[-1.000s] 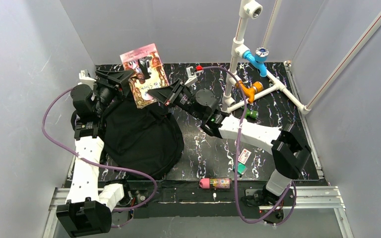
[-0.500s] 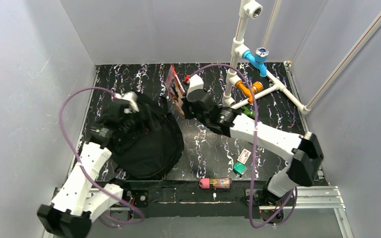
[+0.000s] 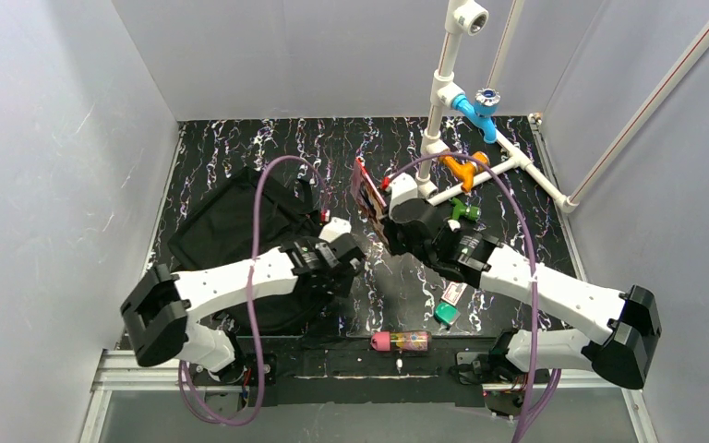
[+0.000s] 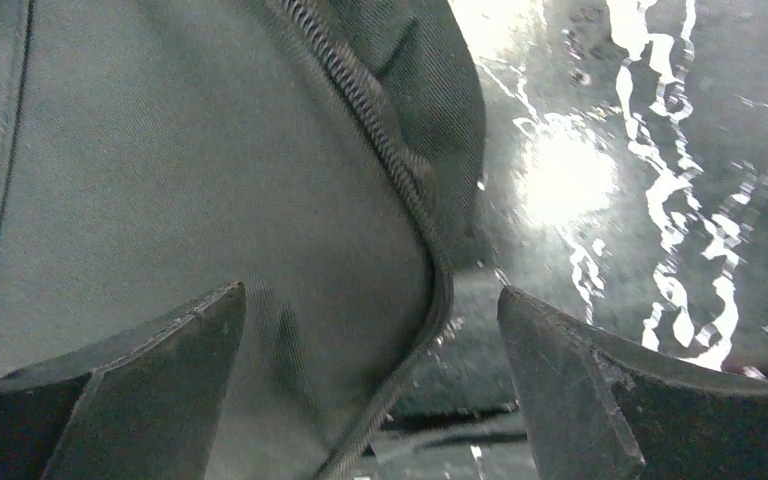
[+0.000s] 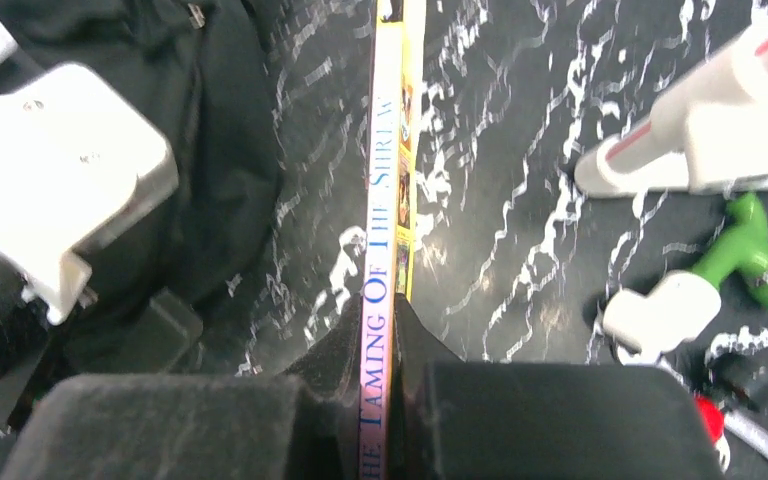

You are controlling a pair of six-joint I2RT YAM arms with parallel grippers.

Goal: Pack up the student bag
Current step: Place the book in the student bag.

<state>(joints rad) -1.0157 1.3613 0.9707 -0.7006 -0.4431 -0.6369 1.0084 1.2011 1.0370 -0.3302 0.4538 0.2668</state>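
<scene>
Now the book (image 3: 367,192) is lifted and the student bag (image 3: 226,221), lying left of centre, is released.
Carried upright from beyond the bag to just right of it, the book sits clamped across its covers in the right pincer (image 5: 378,400); the left pincer (image 4: 370,330) has sprung wide, empty, over the bag's zipper (image 4: 360,110). Packing likely needs the bag reopened. Black, white-veined tabletop (image 3: 240,148); grey walls; white pipe frame (image 3: 453,51) far right.

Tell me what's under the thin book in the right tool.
Only black white-veined tabletop shows below the thin pink-spined paperback book, with the large black fabric backpack beside it. The strip directly underneath is hidden.
</scene>
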